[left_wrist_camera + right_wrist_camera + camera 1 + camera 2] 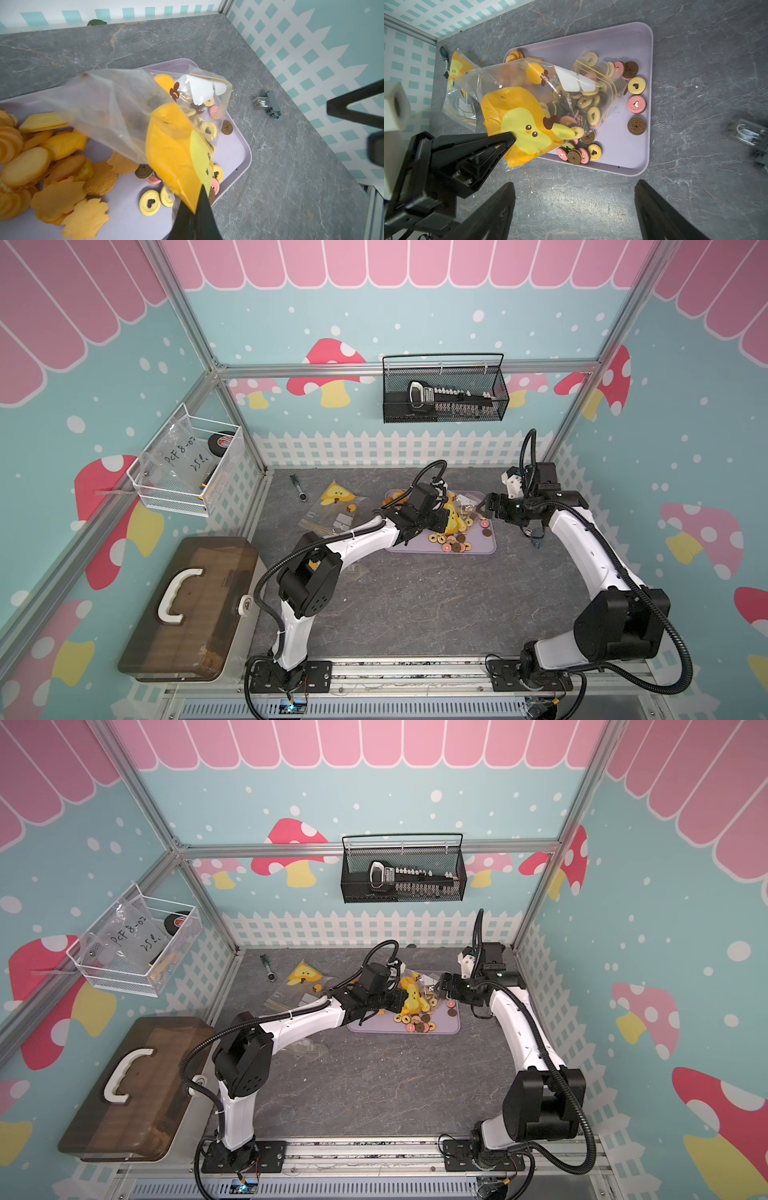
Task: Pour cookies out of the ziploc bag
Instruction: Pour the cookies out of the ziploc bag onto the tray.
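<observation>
On the far left, a brown case (pixel 191 605) sits beside the grey table (pixel 415 605), with a white wire basket (pixel 187 464) hung on the wall beyond it. On the table's far left lie a small hand tool (pixel 298 487) and, just right of it, a flat empty bag (pixel 332 506) printed in yellow.

Near the middle, the left gripper (pixel 508 138) is pinched tight on the orange printed bottom corner of the ziploc bag (pixel 116 108). The bag hangs tilted over the lilac tray (pixel 629 41), bottom raised and zip mouth down on the tray's far right part. Many ring cookies lie bunched inside the mouth end. Orange-golden cookies (pixel 62 145) are heaped on the tray's left part. Pink, tan and brown ring cookies (pixel 636 104) are scattered on its right part, around the bag's mouth.

Just right of the mouth, the right gripper (pixel 574 184) hangs with its jaws wide apart and grips nothing. A small grey and clear part (pixel 268 102) lies on the table right of the tray. A black mesh basket (pixel 444 391) hangs on the far wall.
</observation>
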`<act>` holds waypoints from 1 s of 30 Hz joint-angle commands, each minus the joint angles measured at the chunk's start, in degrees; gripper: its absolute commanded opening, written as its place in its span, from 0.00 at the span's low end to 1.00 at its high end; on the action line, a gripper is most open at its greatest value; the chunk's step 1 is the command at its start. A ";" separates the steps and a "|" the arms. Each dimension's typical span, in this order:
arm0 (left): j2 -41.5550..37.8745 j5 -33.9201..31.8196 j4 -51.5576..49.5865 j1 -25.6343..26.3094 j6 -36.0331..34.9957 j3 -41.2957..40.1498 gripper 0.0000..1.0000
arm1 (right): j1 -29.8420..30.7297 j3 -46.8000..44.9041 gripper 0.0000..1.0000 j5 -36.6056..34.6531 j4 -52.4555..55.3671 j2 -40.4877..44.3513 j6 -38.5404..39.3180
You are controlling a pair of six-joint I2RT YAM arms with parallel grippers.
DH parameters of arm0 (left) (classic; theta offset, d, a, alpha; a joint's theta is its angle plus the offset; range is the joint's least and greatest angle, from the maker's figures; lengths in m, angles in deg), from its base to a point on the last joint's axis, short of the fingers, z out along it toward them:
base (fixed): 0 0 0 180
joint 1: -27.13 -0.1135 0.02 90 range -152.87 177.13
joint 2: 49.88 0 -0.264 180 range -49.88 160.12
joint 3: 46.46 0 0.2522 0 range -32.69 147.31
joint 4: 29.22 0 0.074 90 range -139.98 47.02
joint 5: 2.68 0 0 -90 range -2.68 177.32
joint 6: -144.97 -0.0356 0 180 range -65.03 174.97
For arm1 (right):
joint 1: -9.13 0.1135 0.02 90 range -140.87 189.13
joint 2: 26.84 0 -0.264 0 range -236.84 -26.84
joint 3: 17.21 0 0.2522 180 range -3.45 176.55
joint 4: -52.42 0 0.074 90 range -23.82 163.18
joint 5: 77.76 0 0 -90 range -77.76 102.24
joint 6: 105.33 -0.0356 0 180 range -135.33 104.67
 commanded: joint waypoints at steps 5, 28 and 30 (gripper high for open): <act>-0.11 1.38 -1.15 -0.02 -0.48 3.58 0.00 | -0.63 -1.68 0.89 0.38 -1.04 2.01 -0.21; -0.79 0.07 -5.09 0.16 -0.35 7.99 0.00 | -1.55 -3.10 0.89 1.42 -1.97 2.20 -0.12; -1.23 0.15 -5.31 0.04 -0.44 7.70 0.00 | -1.56 -3.10 0.89 1.57 -1.96 2.07 -0.12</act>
